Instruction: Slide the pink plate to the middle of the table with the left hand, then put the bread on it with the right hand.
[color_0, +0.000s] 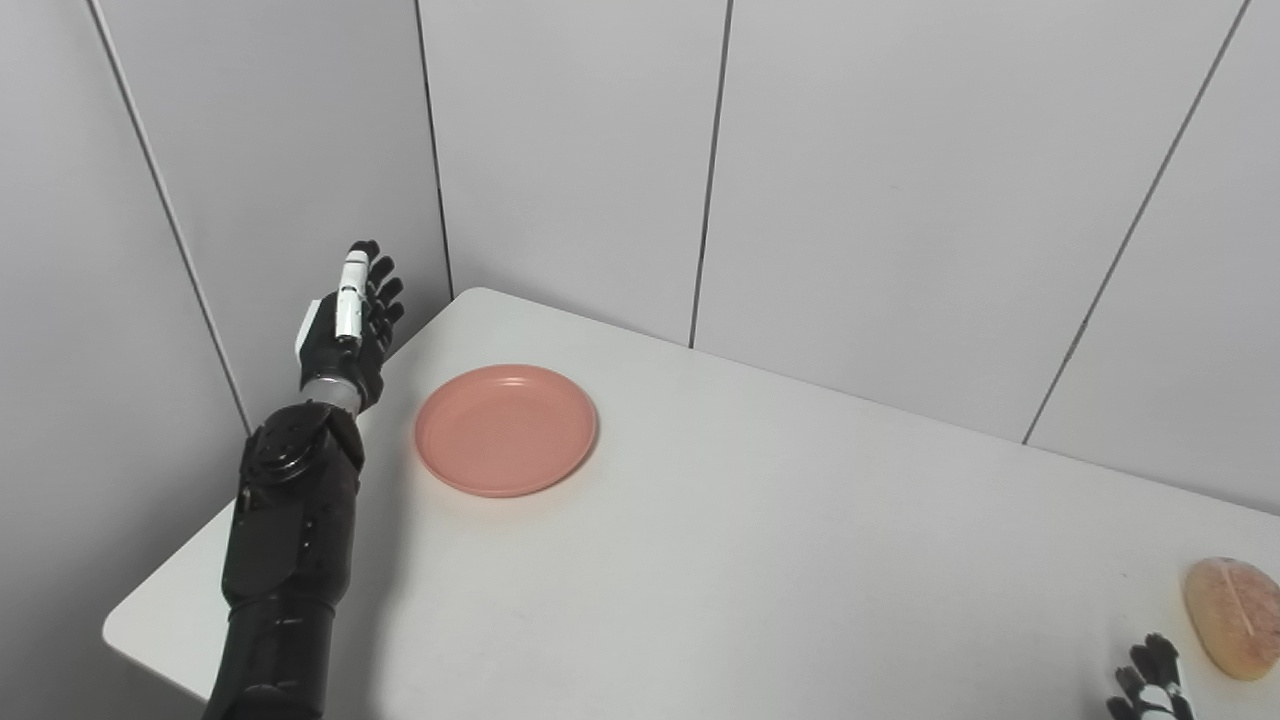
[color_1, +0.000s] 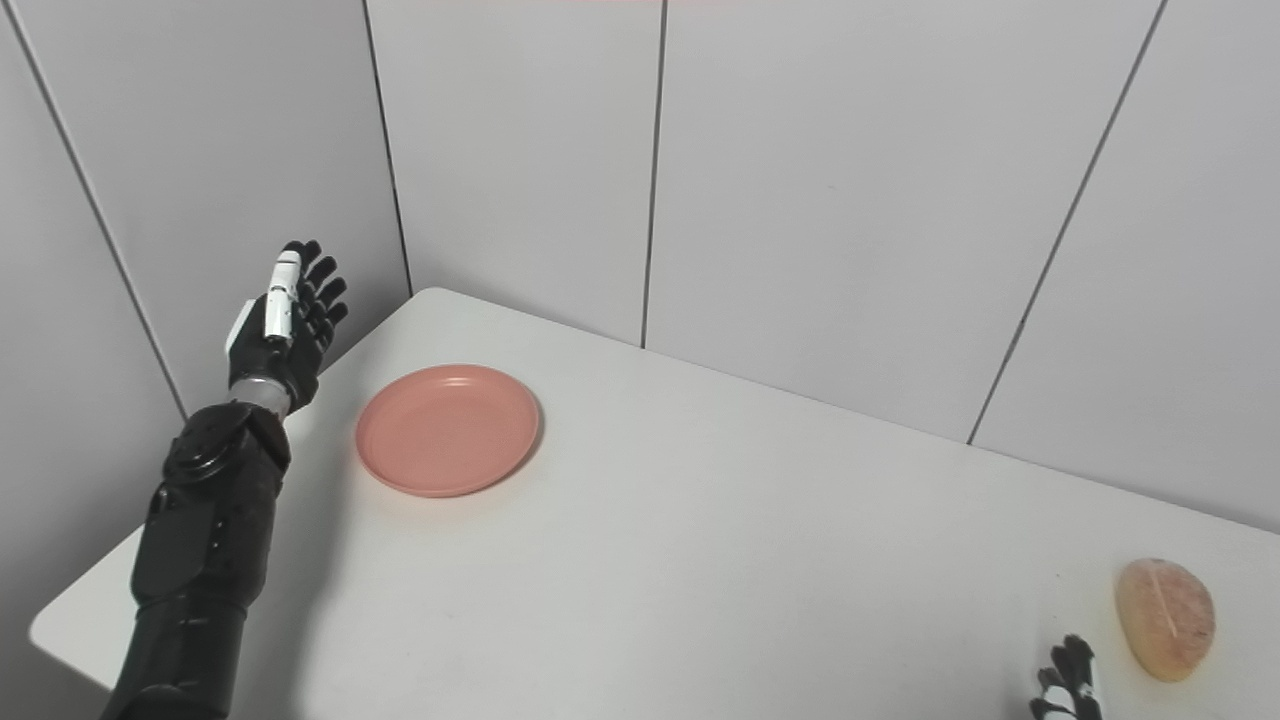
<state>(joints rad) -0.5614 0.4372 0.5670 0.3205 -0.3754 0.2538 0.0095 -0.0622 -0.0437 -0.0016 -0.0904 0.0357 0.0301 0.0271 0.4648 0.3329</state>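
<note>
Bread (color_1: 1165, 618) whole only rightward.

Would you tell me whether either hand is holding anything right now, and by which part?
Nothing is held. The left hand is open beside the pink plate; the right hand, barely in view, is clear of the bread.

bare table (color_1: 700, 560) between pink plate (color_1: 447, 430) and bread (color_1: 1165, 618), walls (color_1: 820, 200) close behind
</note>
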